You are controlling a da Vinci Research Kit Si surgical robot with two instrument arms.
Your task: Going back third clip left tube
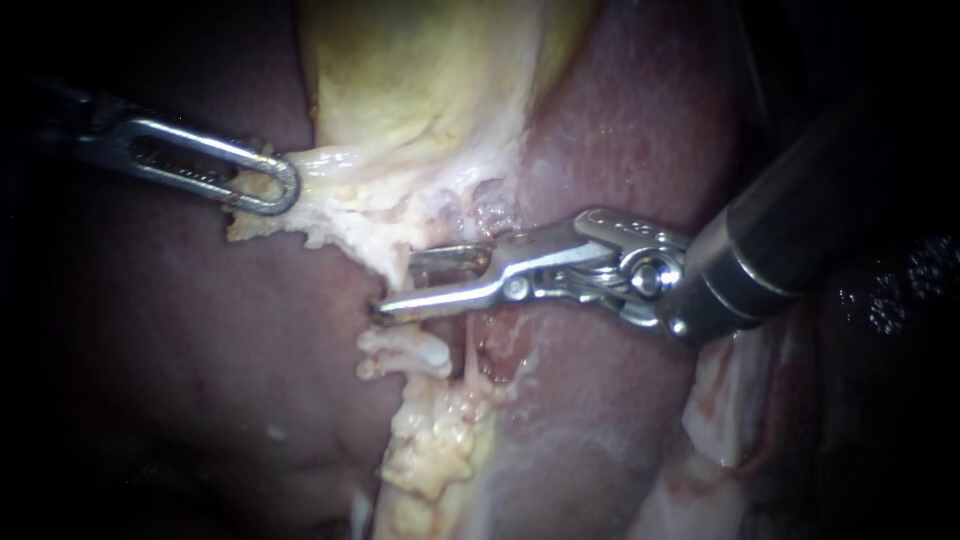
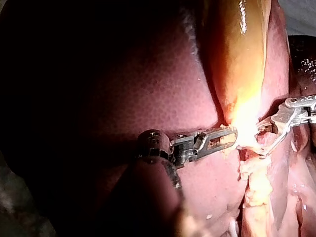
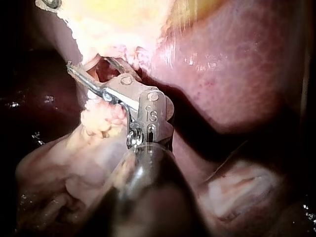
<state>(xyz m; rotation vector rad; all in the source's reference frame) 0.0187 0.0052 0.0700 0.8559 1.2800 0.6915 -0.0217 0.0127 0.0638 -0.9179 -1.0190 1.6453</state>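
**Withdrawal of the right instrument; landmark, the gallbladder (image 1: pixel 420 90).**

Your left instrument (image 1: pixel 275 190) has its jaws closed on the pale tissue (image 1: pixel 330 200) at the gallbladder's lower edge and draws it out sideways. Your right instrument (image 1: pixel 398 287) lies just below that edge. Its jaws are parted with a clear gap and grip nothing; pale tissue only rests against the tips.

The tube (image 1: pixel 468 348) shows as a thin pink strand below the gallbladder, just past the lower jaw. Its long axis runs away from the gallbladder toward the fatty tissue (image 1: pixel 440 440), roughly crosswise to the jaws. Which tube it is, and whether it carries clips, cannot be made out.

To back out well, draw the right instrument along the line of its own shaft, away from the gallbladder. Have the jaws wide enough to clear the strand, and make no sideways sweep. Hold the left instrument's traction even, so that the tube is taut and nothing drags across the liver (image 1: pixel 620 130).
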